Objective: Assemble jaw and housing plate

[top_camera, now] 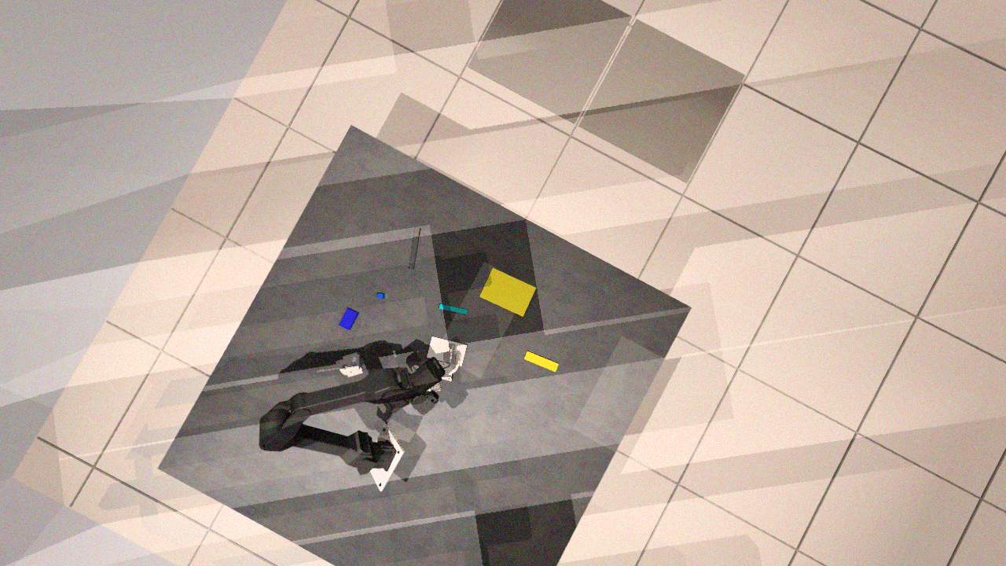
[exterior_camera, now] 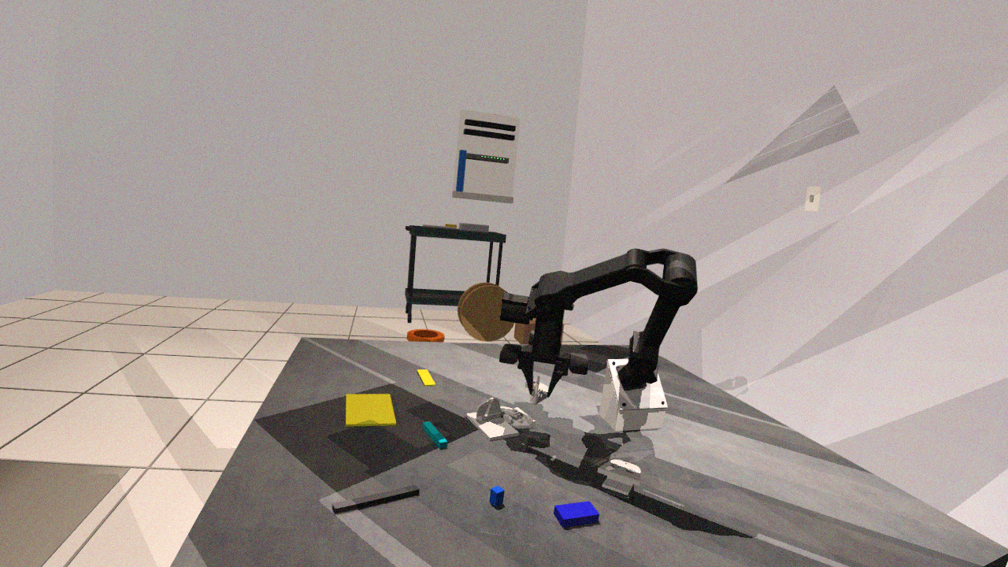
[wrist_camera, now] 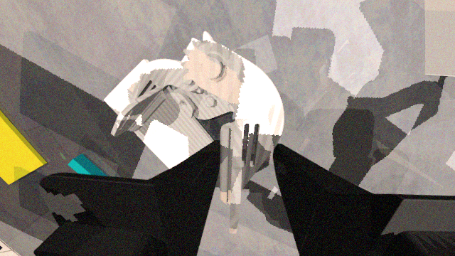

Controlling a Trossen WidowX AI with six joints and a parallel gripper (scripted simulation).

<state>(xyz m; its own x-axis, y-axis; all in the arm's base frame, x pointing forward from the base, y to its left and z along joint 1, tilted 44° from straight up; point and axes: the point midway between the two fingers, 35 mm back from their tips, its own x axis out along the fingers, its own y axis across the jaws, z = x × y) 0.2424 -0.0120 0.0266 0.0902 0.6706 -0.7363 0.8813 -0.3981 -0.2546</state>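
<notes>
My gripper (exterior_camera: 542, 396) (wrist_camera: 247, 148) is shut on a white toothed jaw (exterior_camera: 540, 387) (wrist_camera: 264, 96), its slotted grip end between the fingers. The jaw hangs above the table, its toothed end toward the base in the wrist view. The white base (top_camera: 438, 345) (exterior_camera: 492, 427) (wrist_camera: 167, 142) carries an upright wall and the mounted jaw (exterior_camera: 519, 417). In the wrist view the held jaw overlaps part of the base, and the free pin cannot be made out. The white housing plate (top_camera: 351, 370) (exterior_camera: 624, 465) rests on a low support on the near side of the arm in the exterior view.
A yellow square (top_camera: 508, 291) (exterior_camera: 369, 409) (wrist_camera: 18, 153) and a teal bar (top_camera: 453, 309) (exterior_camera: 435, 435) (wrist_camera: 85, 164) lie beyond the base. Also on the table are a yellow strip (top_camera: 541, 361) (exterior_camera: 425, 377), a small blue block (exterior_camera: 497, 496), a larger blue block (top_camera: 348, 317) (exterior_camera: 576, 513) and a black bar (exterior_camera: 376, 499).
</notes>
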